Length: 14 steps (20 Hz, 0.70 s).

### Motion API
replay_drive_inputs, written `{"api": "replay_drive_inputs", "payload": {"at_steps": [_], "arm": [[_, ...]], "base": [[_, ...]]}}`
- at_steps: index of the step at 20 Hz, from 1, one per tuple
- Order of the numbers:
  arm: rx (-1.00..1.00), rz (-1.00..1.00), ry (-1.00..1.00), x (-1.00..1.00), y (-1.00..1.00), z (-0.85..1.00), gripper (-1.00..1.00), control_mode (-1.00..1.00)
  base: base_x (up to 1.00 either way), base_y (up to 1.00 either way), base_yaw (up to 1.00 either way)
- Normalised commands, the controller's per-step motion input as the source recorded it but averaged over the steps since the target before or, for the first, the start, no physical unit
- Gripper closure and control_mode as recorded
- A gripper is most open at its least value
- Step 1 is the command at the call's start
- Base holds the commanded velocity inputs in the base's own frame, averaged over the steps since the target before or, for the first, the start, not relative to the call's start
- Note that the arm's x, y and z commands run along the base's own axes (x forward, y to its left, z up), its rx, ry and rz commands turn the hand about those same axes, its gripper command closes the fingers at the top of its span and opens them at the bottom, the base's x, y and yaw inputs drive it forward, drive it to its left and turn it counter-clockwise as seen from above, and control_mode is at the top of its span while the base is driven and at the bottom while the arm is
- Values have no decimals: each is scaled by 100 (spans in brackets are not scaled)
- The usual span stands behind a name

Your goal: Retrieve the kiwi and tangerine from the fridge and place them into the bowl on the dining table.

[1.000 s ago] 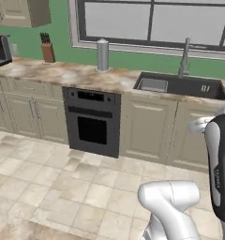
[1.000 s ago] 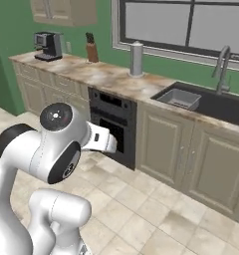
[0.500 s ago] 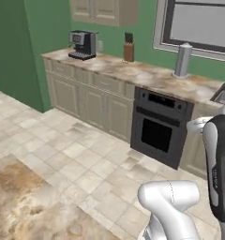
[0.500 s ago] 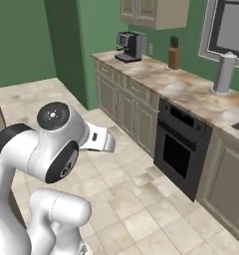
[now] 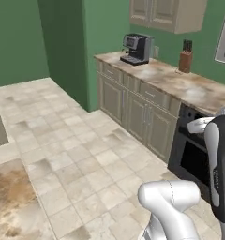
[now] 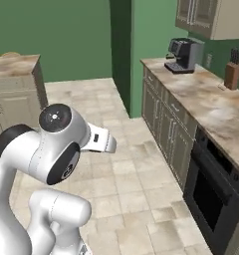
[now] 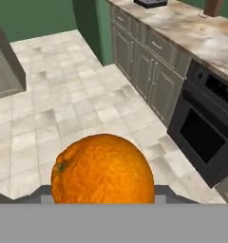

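The tangerine, a bright orange ball with a small green stem scar, takes up the lower middle of the hand view. My gripper is shut on it, and its fingers are almost wholly hidden behind the fruit. It hangs above the tiled floor, facing the counter run. A brown marbled top at the lower left of the left base view looks like the dining table. The kiwi, the fridge and the bowl are out of view.
A beige cabinet run with a marbled counter carries a coffee machine and a knife block. A black oven sits in it. A green wall corner juts out. Another beige counter stands far left.
The whole picture has swept sideways because the base has turned left. The sink and most of the window have gone from the picture, and more of the green wall and floor has come in.
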Motion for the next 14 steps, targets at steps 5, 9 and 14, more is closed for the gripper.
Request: {"api": "replay_drive_inputs", "payload": {"at_steps": [5,9,14], "arm": [[0,0,0,0,0,0,100,100],[0,0,0,0,0,0,100,100],[0,0,0,0,0,0,100,100]], "base": [[100,-18,62],[100,-11,52],[100,-26,35]]}}
